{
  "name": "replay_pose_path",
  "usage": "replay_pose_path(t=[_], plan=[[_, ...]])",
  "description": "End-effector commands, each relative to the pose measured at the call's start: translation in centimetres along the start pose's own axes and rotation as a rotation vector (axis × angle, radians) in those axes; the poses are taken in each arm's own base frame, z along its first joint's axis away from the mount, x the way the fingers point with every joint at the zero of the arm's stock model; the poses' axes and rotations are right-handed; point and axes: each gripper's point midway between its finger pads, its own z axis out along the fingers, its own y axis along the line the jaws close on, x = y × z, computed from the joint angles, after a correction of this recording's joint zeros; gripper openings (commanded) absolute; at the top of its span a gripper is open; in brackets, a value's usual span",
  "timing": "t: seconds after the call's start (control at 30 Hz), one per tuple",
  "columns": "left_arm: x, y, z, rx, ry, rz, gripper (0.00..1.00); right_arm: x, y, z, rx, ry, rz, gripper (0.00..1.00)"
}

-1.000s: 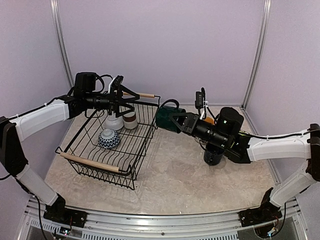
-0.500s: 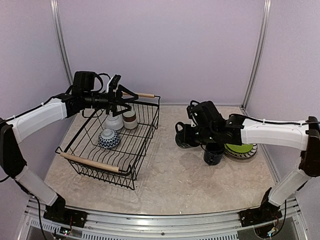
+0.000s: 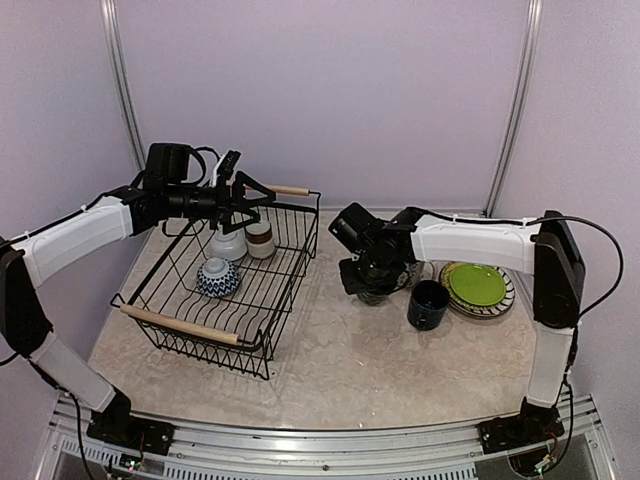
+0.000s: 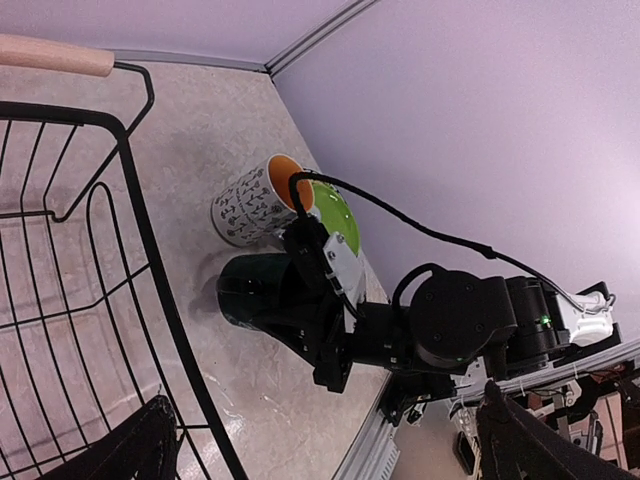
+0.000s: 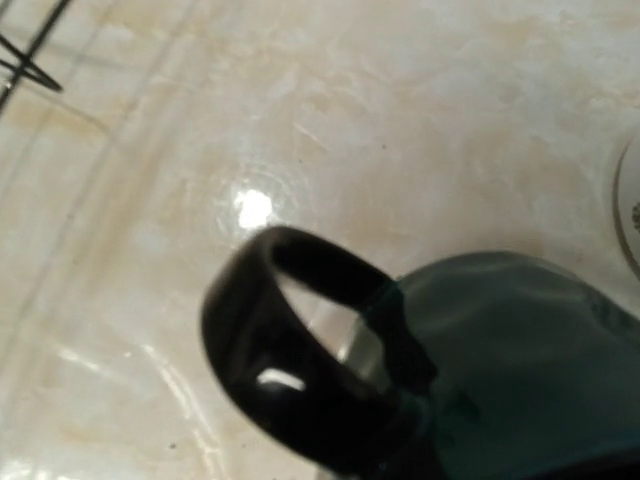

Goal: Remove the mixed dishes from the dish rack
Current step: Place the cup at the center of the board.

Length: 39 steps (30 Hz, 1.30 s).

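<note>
the right hand (image 3: 362, 272) is pinched on the dark green mug (image 4: 255, 290), holding it low over the desk (image 3: 340, 370); whether the mug rests on the desk cannot be told. in the right wrist view the mug's looped handle juts away from the hand. just behind the mug stands the patterned white mug (image 4: 245, 205), and to its right a dark mug (image 3: 428, 305) sits upright beside the lime green plate (image 3: 476, 284). all of these lie outside the dish rack (image 3: 185, 325), near its right wall. the left hand (image 3: 248, 193) hovers above the rack's far end with its fingers spread wide, gripping nothing. below it in the rack are a white bowl (image 3: 226, 244), a small cup (image 3: 261, 240) and a blue patterned bowl (image 3: 217, 277).
</note>
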Motion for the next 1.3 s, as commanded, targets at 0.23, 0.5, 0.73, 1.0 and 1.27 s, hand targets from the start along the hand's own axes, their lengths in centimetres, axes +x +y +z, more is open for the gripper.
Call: replay_pose_path(t=[0.23, 0.5, 0.73, 1.0, 1.27], plan=[[-1.4, -1.7, -1.3, 0.005, -0.040, 0.059, 0.99, 0.9, -3.6, 2.7, 0.076, 0.106, -0.006, 0.00], [-1.6, -1.0, -1.4, -0.044, -0.052, 0.066, 0.99, 1.9, -4.7, 3.4, 0.088, 0.128, 0.006, 0.16], [-2.4, 1.5, -2.1, -0.213, -0.085, 0.070, 0.99, 1.0, -4.0, 2.0, 0.048, 0.079, 0.006, 0.38], [-2.9, 4.6, -2.4, -0.344, -0.079, 0.069, 0.99, -0.8, -2.6, -1.3, 0.005, -0.027, -0.011, 0.67], [-3.4, 9.8, -2.2, -0.556, -0.039, 0.083, 0.99, -1.1, -2.0, -5.6, -0.067, -0.176, -0.017, 0.83]])
